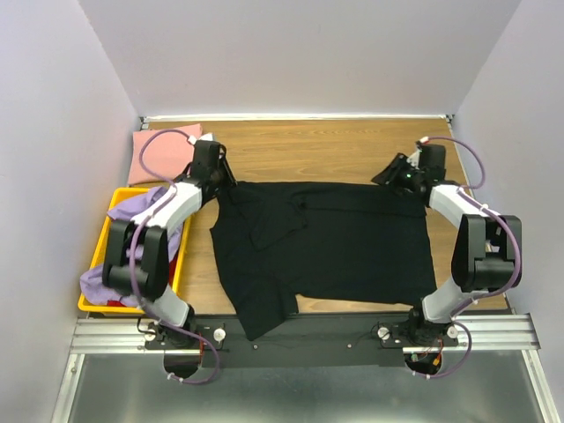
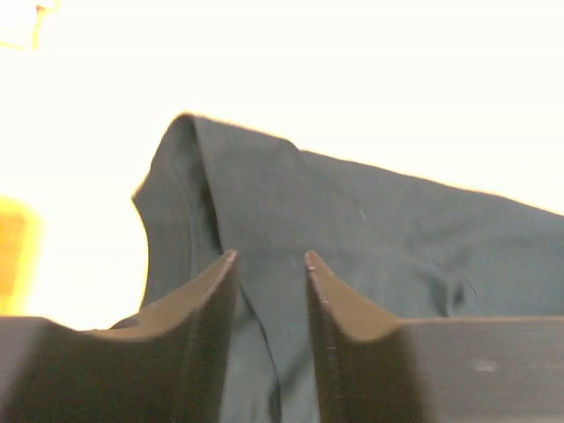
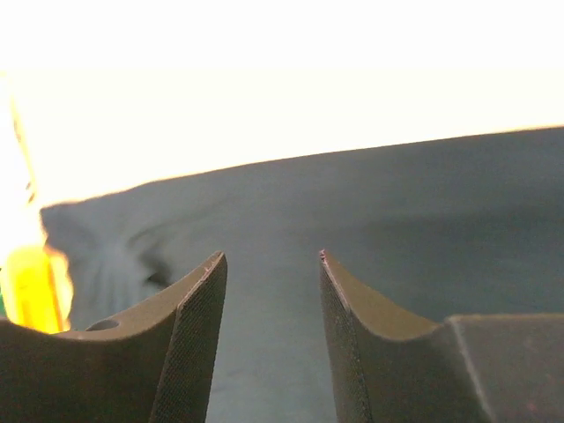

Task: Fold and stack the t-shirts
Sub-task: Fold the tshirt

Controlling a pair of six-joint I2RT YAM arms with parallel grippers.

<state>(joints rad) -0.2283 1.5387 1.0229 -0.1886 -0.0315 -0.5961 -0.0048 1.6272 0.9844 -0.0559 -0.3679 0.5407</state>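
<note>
Nearest the arm bases, a lower corner of the black t-shirt (image 1: 326, 247) drooped over the front edge of the table (image 1: 352, 141), the rest lying spread across the wood, while the lavender t-shirt (image 1: 141, 208) sat bunched in the yellow crate (image 1: 106, 227) just to its left. Farther back, the left gripper (image 2: 269, 256) stood over the black shirt's far-left corner and the right gripper (image 3: 269, 256) over its far-right corner, each with jaws parted and nothing pinched. Beyond, the pink t-shirt (image 1: 154, 154) lay at the table's far-left corner.
</note>
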